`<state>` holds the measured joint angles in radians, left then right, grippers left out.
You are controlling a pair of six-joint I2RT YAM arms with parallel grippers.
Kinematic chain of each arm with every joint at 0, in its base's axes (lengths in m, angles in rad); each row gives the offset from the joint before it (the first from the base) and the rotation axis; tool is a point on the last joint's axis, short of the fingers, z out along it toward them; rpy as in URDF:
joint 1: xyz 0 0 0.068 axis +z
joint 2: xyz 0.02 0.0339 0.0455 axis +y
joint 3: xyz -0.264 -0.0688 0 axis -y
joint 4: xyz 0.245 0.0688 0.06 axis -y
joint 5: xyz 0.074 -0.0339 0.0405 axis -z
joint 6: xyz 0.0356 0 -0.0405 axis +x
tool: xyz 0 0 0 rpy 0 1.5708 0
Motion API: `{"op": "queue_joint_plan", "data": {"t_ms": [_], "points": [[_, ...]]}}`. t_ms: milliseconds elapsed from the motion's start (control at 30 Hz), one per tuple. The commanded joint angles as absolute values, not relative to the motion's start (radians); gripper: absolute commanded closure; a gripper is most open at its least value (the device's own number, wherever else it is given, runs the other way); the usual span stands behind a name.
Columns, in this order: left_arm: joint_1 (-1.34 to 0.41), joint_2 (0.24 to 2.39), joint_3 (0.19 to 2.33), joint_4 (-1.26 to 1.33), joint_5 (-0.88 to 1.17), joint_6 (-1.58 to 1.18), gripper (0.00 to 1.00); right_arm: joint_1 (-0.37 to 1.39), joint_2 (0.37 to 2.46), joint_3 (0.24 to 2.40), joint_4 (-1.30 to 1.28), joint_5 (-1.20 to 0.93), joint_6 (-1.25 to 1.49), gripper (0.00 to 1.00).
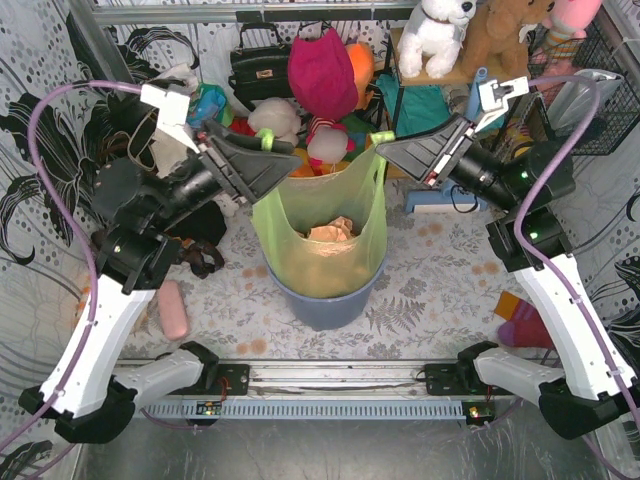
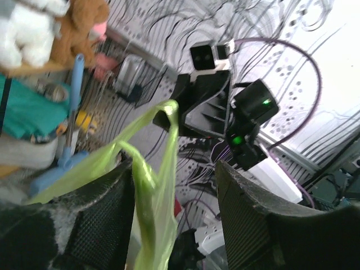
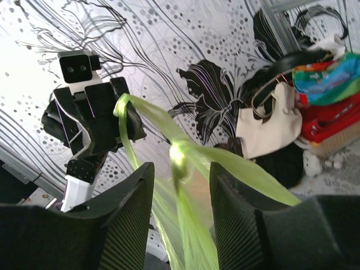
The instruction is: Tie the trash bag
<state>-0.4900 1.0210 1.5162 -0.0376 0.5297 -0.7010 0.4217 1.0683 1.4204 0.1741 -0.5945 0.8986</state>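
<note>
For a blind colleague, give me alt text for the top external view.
The left gripper and right gripper hold up the top of the light-green trash bag, which sits in a blue-grey bin. Crumpled brown paper shows inside.

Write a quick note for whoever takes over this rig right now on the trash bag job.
Left tool: jaws apart, the bag's left handle hooked between them, raised.
Right tool: jaws apart, right handle hooked likewise.
Trash bag sits open in the bin, crumpled paper inside.
Done: both handles lifted.
To do: cross the handles and knot them; no knot yet.
</note>
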Motion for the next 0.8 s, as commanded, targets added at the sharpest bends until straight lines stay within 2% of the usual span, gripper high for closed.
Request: {"op": "queue_joint_plan", "data": {"t_ms": [0,333,567,767], "points": [[-0.485,1.019,1.511,-0.136,0.508,-0.668,0.35,0.425,1.050,1.394,0.165,-0.640,0.840,0.55],[-0.486,0.946,1.535,-0.340,0.454,-0.597,0.30,0.425,1.045,1.391,0.127,-0.685,0.801,0.57],[-0.486,0.900,1.539,-0.416,0.417,-0.584,0.31,0.425,1.072,1.395,0.187,-0.737,0.823,0.58],[-0.486,0.894,1.516,-0.382,0.422,-0.594,0.34,0.425,1.087,1.403,0.218,-0.748,0.839,0.62]]}}
